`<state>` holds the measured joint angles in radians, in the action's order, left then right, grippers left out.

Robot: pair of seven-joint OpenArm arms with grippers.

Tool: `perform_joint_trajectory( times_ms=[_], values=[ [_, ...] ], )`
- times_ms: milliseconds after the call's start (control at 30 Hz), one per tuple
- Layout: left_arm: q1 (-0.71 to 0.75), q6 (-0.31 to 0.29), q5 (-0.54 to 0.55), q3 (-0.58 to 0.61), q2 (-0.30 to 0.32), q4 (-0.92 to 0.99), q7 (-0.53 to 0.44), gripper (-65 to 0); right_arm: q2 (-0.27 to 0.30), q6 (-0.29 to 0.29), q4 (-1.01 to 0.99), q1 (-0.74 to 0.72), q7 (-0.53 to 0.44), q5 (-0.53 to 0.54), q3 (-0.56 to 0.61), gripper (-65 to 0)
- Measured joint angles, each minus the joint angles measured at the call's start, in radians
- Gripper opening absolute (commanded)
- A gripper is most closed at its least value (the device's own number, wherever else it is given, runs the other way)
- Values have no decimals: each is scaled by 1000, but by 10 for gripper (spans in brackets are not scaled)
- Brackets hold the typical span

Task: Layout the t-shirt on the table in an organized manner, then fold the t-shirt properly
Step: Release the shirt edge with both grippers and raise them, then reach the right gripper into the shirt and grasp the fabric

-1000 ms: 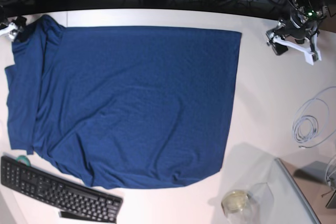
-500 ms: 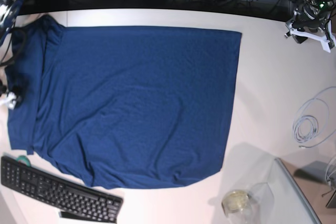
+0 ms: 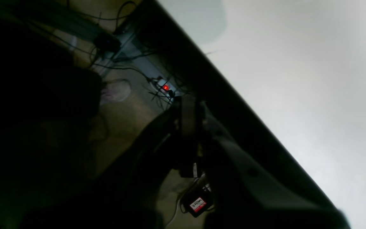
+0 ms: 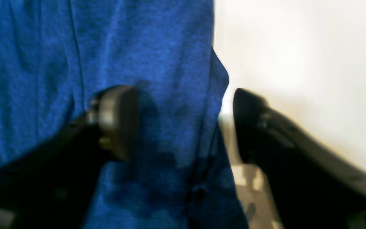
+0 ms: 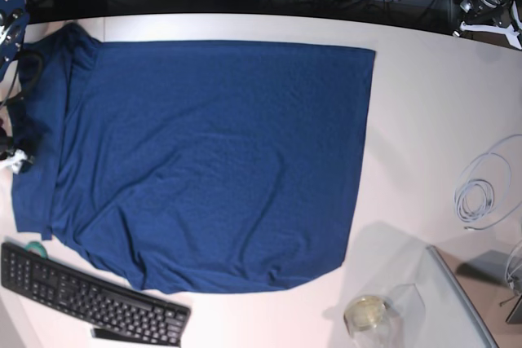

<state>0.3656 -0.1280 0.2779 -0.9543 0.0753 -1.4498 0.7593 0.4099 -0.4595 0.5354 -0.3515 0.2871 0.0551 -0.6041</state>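
Right gripper (image 4: 183, 124): jaws spread, straddling the side edge of the t-shirt (image 4: 122, 47). One pad (image 4: 119, 121) sits over the cloth; the other finger (image 4: 249, 124) stands over bare table (image 4: 297, 47). Nothing is pinched yet. The stance reads as a set-up to nip the doubled hem between the jaws, likely to pull that bunched side flat.

Left gripper (image 3: 187, 133): pressed together, empty, parked past the table's far edge, well apart from the garment. Probably withdrawn there to keep clear while the other arm works.

T-shirt (image 5: 204, 160): navy, spread across most of the table (image 5: 424, 120). The edge towards the base view's right lies straight; the lower hem curves and ripples. The strip along the view's left is folded over on itself, with a sleeve or shoulder bunched at the top left corner. Layout judged unfinished on that side; folding not begun.

Keyboard (image 5: 90, 299): black, just beside the shirt's lower left corner, its near end touching or slightly overlapping the hem; cannot tell which.

Coiled cable (image 5: 481, 193) and clear container (image 5: 371, 315): on the table, well apart from the cloth.

Hard to make out: the right wrist view is blurred, so contact between pad and cloth is uncertain. The left wrist view is mostly dark. In the base view the right gripper is cut off at the frame's left margin.
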Motion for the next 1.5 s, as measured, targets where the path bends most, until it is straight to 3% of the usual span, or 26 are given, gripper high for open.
perform_joint_trajectory(
  times_ms=[200, 333, 767, 900, 1100, 1333, 1500],
  values=[
    [-3, 0, 0, 0, 0, -1, 0, -650, 0, 0, 0, 0, 0, 0, 0, -479],
    [-2, 0, 0, 0, 0, -1, 0, -650, 0, 0, 0, 0, 0, 0, 0, -650],
    [-2, 0, 0, 2, 0, -1, 0, -650, 0, 0, 1, 0, 9, 0, -4, -648],
    [-2, 0, 0, 6, 0, -1, 0, -650, -15, -1, 140, 37, 64, 6, -5, -648],
    [-5, 0, 0, 9, 0, -1, 0, -650, -87, -8, 435, 112, 195, 6, 2, -648],
    [-6, 0, 0, 8, 0, 0, 0, -650, -138, -8, 573, 140, 286, 3, 2, -648],
    [-14, 0, -3, 8, -1, 0, 0, -650, -216, -8, 650, 209, 300, 1, 2, -648]
  ],
)
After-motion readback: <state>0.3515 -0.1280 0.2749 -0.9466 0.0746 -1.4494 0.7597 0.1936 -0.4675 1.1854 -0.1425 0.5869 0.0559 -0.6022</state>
